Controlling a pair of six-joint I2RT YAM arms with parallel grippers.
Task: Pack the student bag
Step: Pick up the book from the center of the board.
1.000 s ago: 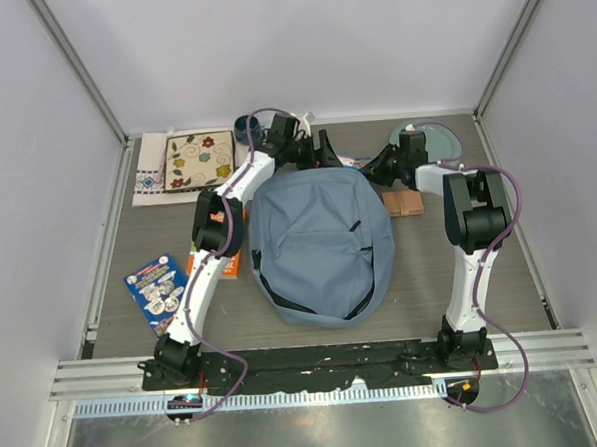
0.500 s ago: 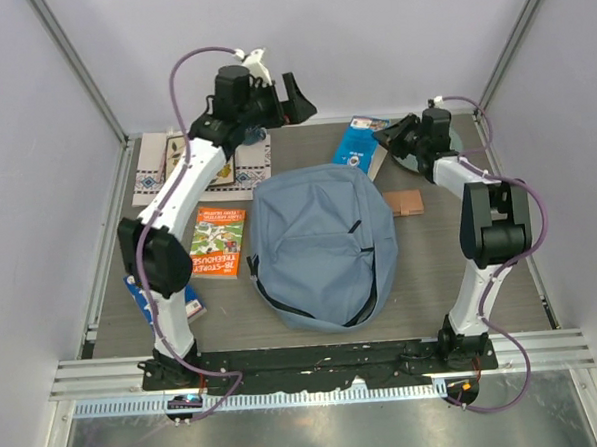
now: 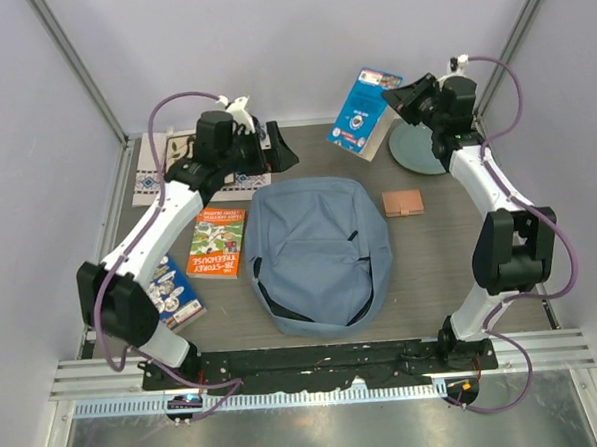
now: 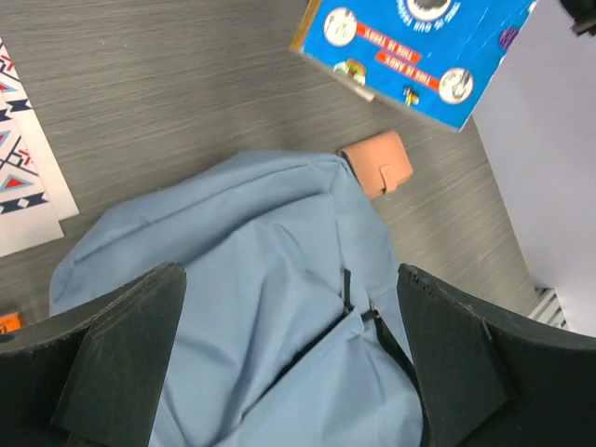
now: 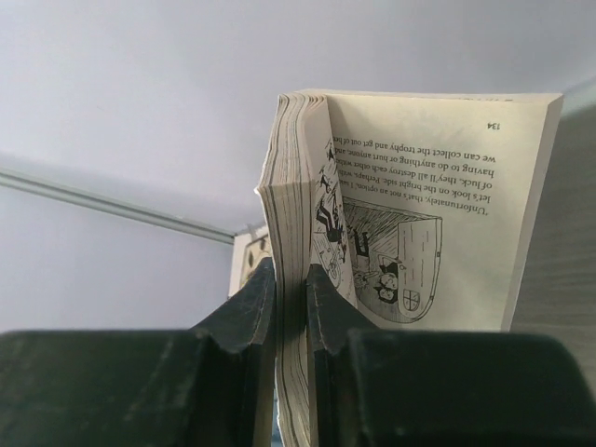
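Centrally on the worktop (image 3: 450, 246) lies the student bag (image 3: 320, 252), flat, with a dark zipper line facing up. The left hand (image 3: 281, 150) hangs above the bag's far left corner, its fingers spread wide apart and gripping nothing. The right hand (image 3: 400, 96) is high near the far wall, clamped on the pages of a blue paperback book (image 3: 363, 110) held off the worktop. An orange book (image 3: 216, 243) lies just left of the bag, and a tan wallet (image 3: 403, 203) lies near its far right.

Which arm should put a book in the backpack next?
Right, probably: the right end effector grips the blue book aloft. The left end effector hangs open, empty, by the backpack.
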